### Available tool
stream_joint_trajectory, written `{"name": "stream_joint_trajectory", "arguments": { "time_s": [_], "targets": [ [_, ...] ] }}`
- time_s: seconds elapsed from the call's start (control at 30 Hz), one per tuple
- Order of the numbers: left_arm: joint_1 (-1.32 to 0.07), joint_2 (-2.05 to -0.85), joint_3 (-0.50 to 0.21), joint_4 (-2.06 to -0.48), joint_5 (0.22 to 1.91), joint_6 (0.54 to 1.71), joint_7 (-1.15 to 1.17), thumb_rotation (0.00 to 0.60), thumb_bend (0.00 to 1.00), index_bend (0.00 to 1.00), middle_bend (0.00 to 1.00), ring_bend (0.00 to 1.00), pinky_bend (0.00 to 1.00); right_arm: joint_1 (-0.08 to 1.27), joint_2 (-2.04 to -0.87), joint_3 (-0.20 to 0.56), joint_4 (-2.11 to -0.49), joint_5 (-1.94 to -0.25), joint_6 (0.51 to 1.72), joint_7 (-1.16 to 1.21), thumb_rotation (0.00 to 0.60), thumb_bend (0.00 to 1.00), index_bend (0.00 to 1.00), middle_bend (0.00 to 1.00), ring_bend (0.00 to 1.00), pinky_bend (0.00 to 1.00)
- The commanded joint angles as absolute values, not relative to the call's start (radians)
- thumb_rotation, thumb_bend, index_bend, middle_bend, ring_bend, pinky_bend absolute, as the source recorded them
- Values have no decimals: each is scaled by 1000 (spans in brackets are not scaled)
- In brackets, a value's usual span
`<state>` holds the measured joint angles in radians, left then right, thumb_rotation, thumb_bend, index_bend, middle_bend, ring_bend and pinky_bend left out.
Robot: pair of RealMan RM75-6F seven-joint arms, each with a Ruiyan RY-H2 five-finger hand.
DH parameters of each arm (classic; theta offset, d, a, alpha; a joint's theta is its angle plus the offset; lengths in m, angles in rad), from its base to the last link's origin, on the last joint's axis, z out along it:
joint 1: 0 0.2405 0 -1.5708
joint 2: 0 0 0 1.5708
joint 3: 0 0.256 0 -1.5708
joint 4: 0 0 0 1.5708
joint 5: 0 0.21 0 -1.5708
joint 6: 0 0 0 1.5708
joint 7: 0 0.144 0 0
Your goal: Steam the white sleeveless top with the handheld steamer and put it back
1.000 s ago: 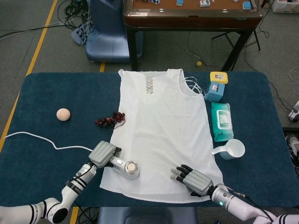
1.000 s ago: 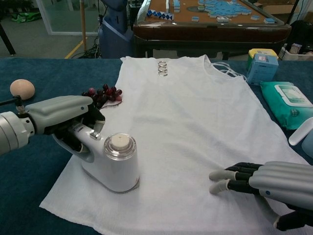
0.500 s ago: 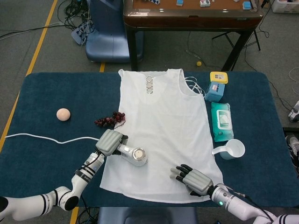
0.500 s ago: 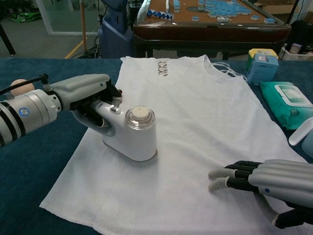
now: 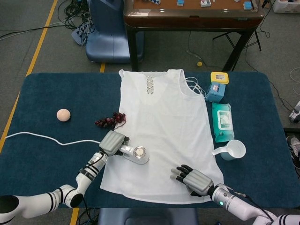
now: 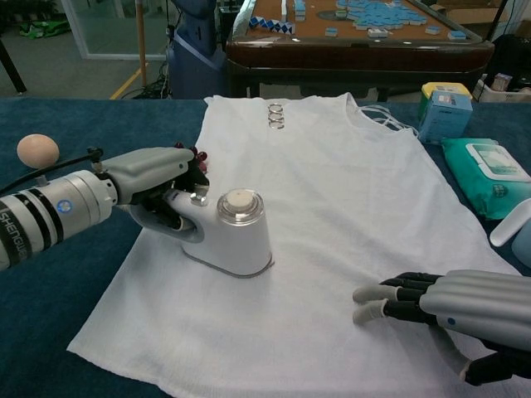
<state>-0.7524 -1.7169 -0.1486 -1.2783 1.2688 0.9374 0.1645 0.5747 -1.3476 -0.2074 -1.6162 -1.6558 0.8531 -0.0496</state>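
Observation:
The white sleeveless top (image 5: 164, 126) (image 6: 332, 182) lies flat on the dark blue table, neckline toward the far edge. My left hand (image 5: 112, 142) (image 6: 153, 186) grips the handle of the white handheld steamer (image 5: 137, 154) (image 6: 232, 236), whose head presses on the top's lower left part. My right hand (image 5: 192, 178) (image 6: 448, 307) rests on the top's lower right hem, fingers half bent and holding nothing.
A bunch of dark grapes (image 5: 110, 120) lies by the top's left edge, a peach-coloured ball (image 5: 63, 114) (image 6: 36, 150) further left. The steamer's white cord (image 5: 47, 138) trails left. Right of the top: yellow-lidded box (image 5: 217, 86), wipes pack (image 5: 222, 122), white cup (image 5: 232, 150).
My left hand has slid the steamer up and to the right across the top, away from the lower hem. The right hand has stayed put.

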Motion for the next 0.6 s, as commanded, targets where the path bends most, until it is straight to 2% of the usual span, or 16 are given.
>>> {"name": "stream_joint_trajectory", "arguments": {
  "time_s": [0.03, 0.6],
  "targets": [
    [-736, -1698, -130, -1303, 1288, 954, 155, 600, 131, 842, 761, 642, 632, 574, -1348, -208, -1616, -1657, 854, -48, 600, 992, 0, 9, 0, 11],
    [-666, -1586, -8, -1476, 1384, 993, 198, 600, 131, 842, 761, 641, 632, 569, -1344, -217, -1623, -1669, 862, -53, 600, 992, 0, 9, 0, 11]
  ]
}}
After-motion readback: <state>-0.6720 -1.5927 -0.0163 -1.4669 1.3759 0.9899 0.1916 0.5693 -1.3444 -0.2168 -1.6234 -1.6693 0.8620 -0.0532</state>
